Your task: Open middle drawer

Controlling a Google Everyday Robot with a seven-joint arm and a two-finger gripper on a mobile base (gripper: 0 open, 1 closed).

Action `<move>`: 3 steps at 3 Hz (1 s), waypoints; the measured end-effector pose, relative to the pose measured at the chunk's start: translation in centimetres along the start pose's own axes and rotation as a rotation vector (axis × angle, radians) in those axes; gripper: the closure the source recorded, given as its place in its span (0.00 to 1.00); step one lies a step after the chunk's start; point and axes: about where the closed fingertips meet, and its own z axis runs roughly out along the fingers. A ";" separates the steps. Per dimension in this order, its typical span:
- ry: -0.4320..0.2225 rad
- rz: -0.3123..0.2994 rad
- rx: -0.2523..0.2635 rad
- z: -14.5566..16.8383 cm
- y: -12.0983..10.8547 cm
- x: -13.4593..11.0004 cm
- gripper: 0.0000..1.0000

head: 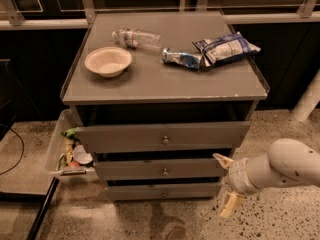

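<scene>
The grey cabinet has three drawer fronts. The middle drawer [150, 170] is the mid-sized one, with a small round metal knob [165, 172] at its centre. It sits between the tallest top drawer [125, 136] and the slim bottom drawer [140, 192]. My gripper [225, 184] is low at the right, just off the right end of the middle drawer. Its two cream fingers [222, 160] are spread apart and hold nothing. The white arm [285, 166] reaches in from the right edge.
On the cabinet top [150, 86] lie a white bowl [108, 61], a plastic water bottle [136, 37], a drink can and a snack bag [225, 48]. A bin with rubbish [67, 151] hangs at the cabinet's left side. A white post [307, 101] stands at the right.
</scene>
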 end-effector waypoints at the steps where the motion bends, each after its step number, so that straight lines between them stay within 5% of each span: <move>1: 0.000 0.000 0.000 0.0 0.0 0.0 0.00; 3: -0.028 -0.041 0.020 6.8 -1.7 2.5 0.00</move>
